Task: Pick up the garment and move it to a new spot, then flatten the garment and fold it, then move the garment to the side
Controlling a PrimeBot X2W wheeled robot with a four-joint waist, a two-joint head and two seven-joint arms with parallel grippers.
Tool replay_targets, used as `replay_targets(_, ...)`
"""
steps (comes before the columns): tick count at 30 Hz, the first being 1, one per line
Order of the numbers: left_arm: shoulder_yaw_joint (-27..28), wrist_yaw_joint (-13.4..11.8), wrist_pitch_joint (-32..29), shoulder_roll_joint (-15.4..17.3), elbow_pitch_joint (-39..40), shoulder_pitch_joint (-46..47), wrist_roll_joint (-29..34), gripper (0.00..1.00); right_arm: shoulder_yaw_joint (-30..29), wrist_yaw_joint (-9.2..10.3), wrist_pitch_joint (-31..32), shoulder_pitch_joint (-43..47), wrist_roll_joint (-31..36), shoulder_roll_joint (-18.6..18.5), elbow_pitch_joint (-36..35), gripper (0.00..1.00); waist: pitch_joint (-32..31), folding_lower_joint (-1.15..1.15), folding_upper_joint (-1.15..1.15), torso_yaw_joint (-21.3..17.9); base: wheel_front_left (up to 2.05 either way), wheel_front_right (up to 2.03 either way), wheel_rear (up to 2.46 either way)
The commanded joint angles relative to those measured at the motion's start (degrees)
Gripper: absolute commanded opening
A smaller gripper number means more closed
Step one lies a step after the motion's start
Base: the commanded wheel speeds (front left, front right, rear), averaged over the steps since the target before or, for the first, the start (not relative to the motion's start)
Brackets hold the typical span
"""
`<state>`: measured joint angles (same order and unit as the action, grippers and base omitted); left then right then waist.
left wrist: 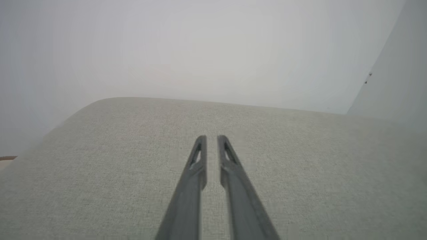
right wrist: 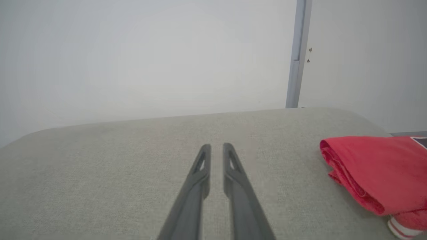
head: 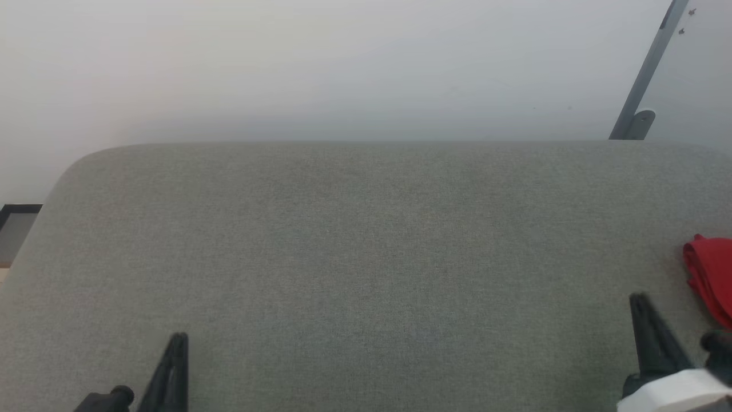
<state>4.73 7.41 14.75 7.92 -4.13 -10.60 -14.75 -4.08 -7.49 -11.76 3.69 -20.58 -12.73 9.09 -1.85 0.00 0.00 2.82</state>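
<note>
On the grey fabric surface [head: 366, 257], folded red shorts [right wrist: 377, 170] lie near my right gripper [right wrist: 217, 146]; it and my left gripper [left wrist: 211, 138] stand slightly parted, empty.

The folded garment [head: 712, 274] ran past the head view's right edge; its dark marking [right wrist: 421, 142] was cut off and unreadable.

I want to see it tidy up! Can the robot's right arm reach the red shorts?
Probably yes. The right gripper sits just beside the folded red shorts on the grey padded table. Only bare cloth lies between them, nothing is in the way, and its jaws are empty.
</note>
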Motion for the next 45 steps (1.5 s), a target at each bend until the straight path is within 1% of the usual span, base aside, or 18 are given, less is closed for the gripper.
replay_targets(1, 0.0, 0.0, -0.3, -0.1, 0.0, 0.2, -1.3, 0.00, -0.2, 0.00, 0.4, -0.3, -1.2, 0.1, 0.1, 0.00, 0.0, 0.00, 0.00, 0.0, 0.00, 0.00, 0.00)
replay_targets(15, 0.1, 0.0, -4.1, -0.8, -1.9, 3.5, -15.8, 0.00, -0.7, 0.00, 3.7, -2.2, -14.4, 1.9, 0.9, 0.00, 0.2, 0.00, 0.00, -0.3, 0.00, 0.00, 0.00)
replay_targets(16, 0.1, 0.0, -4.1, -0.8, -1.9, 3.5, -15.8, 0.00, -0.7, 0.00, 3.7, -2.2, -14.4, 1.9, 0.9, 0.00, 0.2, 0.00, 0.00, -0.3, 0.00, 0.00, 0.00)
replay_targets(34, 0.4, 0.0, -8.3, -1.7, -3.9, 7.1, -31.9, 0.00, -1.1, 0.00, 7.5, -4.3, -29.2, 3.9, 1.9, 0.00, 0.6, 0.00, 0.00, -0.8, 0.00, 0.00, 0.00)
replay_targets(45, 0.6, 0.1, -10.5, -2.2, -4.9, 8.8, -39.7, 0.00, -1.3, 0.00, 9.4, -5.3, -36.5, 4.9, 2.4, 0.00, 0.7, 0.00, 0.00, -1.0, 0.00, 0.00, 0.00)
